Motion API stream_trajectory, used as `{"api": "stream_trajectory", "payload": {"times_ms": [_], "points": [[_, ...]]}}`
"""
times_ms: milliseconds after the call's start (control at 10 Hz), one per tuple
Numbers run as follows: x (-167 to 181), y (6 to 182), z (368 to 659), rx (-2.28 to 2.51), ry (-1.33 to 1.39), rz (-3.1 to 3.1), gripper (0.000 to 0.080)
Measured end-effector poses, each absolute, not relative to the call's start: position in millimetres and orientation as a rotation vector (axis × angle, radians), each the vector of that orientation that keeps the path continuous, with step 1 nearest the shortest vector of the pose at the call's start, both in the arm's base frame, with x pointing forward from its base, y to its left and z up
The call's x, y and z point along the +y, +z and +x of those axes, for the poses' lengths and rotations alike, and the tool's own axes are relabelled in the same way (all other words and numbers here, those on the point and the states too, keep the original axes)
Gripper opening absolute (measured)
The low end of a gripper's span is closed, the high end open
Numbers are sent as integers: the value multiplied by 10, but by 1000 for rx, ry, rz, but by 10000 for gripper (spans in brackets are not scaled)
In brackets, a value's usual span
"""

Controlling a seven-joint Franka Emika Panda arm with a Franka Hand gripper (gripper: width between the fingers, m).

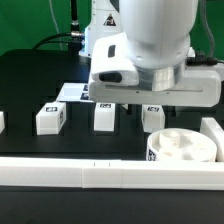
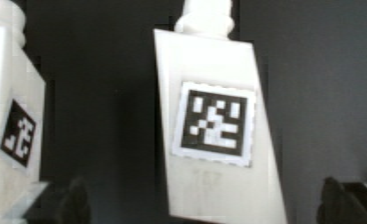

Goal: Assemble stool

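Black desk (image 1: 30, 75) under a green backdrop, fenced by a front rail (image 1: 100, 180) and a side rail (image 1: 212, 128) on the exterior view's right. The arm (image 1: 150, 40) hangs low over the middle of the parts and hides part of the marker board from the exterior view.

**Parts**
- The seat (image 1: 183, 148) lies flat in the corner where the two rails meet, close to both. I cannot tell whether it touches them.
- Behind the seat, legs lie in a row: left leg (image 1: 50, 118), middle leg (image 1: 104, 117) and right leg (image 1: 152, 117). A sliver of another shows at the exterior view's left edge.
- The marker board (image 1: 70, 91) lies beyond the row.

**Claw**
- In the wrist view the claw (image 2: 206, 200) is spread, with one finger (image 2: 55, 205) on either side of the target leg (image 2: 215, 120) and neither touching it.
- I cannot tell which leg of the row this is.

**Hazards, as I judge them**
- The neighbour leg (image 2: 11, 110) lies just beside the target leg. A finger coming down on that side could clip and shift it.
- The target leg looks slightly skewed to the fingers, so closing may twist it or grip it off-centre.
- A lifted leg swung low toward the seat could strike the seat's rim or the side rail.

**Room**
- Open desk lies on the exterior view's left and behind the row.
- The seat's corner is tight, and approach from above is the only clear way in.
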State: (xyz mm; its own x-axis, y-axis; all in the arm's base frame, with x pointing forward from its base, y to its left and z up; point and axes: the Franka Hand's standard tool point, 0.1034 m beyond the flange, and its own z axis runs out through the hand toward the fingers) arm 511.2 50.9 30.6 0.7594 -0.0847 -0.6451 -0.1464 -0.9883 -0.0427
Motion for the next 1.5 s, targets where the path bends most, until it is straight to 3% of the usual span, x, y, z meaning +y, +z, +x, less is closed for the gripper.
{"api": "stream_trajectory", "payload": {"times_ms": [500,700,800,900,1100,1200,1500], "points": [[555,193,5023,136,1427,-2691,649],[576,137,5030,134,1404,-2704,389],[577,133,5021,133,1408,-2702,389],[580,133,5021,132,1408,-2703,324],[592,150,5030,129,1406,-2704,324],[603,256,5066,120,1396,-2707,324],[631,848,5253,108,1319,-2722,324]]}}
